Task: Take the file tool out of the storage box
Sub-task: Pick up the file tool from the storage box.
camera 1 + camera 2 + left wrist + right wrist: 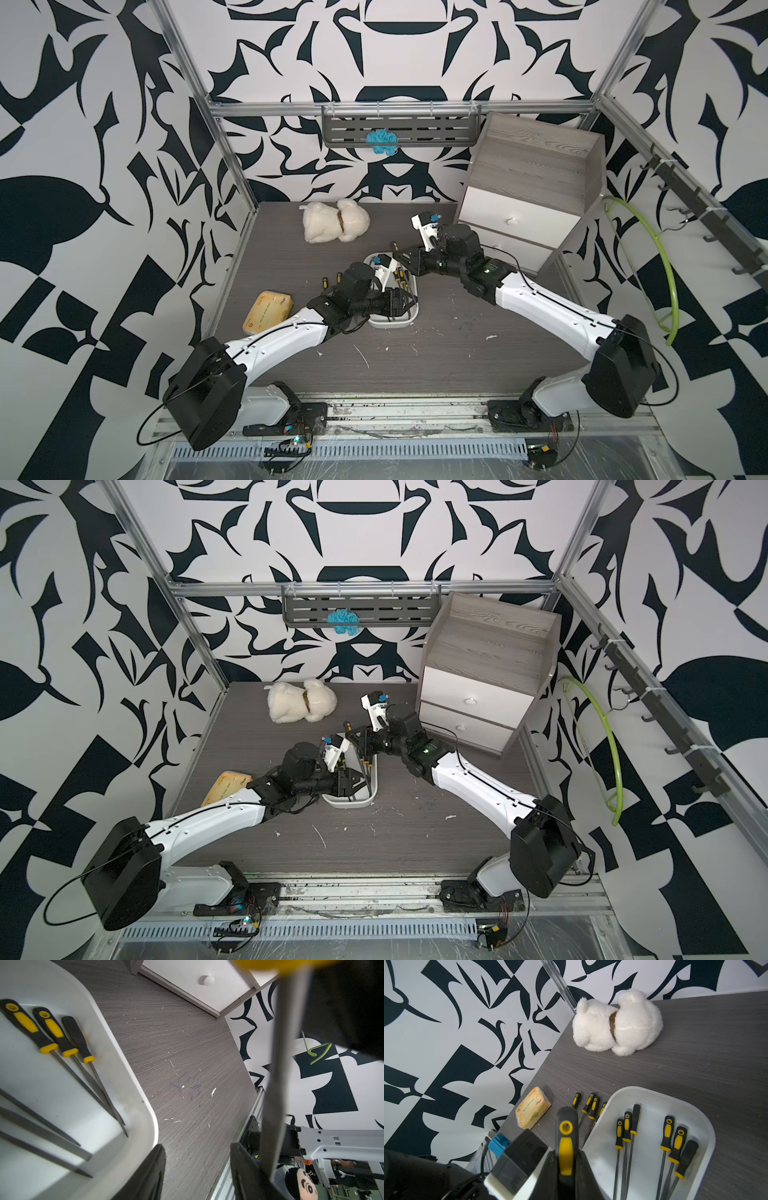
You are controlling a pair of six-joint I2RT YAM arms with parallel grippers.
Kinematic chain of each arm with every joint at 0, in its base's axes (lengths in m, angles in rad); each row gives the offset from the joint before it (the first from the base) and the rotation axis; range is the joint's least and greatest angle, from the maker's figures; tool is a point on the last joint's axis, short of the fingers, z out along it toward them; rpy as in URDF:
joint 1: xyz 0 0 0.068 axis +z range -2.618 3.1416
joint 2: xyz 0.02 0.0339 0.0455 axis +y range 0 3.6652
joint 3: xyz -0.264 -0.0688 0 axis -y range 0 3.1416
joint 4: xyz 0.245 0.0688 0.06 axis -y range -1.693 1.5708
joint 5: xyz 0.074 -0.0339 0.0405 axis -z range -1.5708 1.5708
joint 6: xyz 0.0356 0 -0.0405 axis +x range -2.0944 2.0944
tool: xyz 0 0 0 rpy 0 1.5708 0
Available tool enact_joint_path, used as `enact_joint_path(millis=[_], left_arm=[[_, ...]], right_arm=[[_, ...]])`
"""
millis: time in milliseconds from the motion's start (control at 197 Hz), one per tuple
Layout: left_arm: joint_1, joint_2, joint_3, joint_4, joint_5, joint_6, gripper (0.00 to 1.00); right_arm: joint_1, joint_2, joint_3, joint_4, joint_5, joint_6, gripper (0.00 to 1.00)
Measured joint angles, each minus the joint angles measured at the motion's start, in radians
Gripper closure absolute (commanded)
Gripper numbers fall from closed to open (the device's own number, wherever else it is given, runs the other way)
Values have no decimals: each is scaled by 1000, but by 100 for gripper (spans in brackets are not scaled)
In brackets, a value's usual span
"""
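Grey table bears storage box, cabinet, plush toy, tissue pack; loose files beside it.

Files: six in storage box, four on table, one in right pincer. One plush toy, one tissue pack.

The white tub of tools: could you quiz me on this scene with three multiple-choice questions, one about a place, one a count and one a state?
1. Where do the loose files lie?
A. in a drawer
B. on the table beside the storage box
C. on the wall shelf

2. The files in the box number:
A. three
B. six
C. nine

3. The right gripper is:
A. open, empty
B. shut on nothing
C. shut on a file

Answers: 1B, four lie on the tabletop by its rim; 2B, the right wrist view shows six handles inside; 3C, its jaws clamp the held file by the handle.
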State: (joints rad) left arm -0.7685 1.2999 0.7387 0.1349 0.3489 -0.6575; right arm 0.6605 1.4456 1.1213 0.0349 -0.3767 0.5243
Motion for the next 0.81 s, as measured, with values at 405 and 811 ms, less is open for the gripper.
enact_joint_path(millis=[405, 811], left_arm=[[-13, -121, -19, -79, -169, -20, 46], [-14, -186, -124, 110, -97, -61, 40]], right_arm=[[7, -49, -2, -2, 47, -28, 100], [10, -18, -3, 15, 44, -8, 100]])
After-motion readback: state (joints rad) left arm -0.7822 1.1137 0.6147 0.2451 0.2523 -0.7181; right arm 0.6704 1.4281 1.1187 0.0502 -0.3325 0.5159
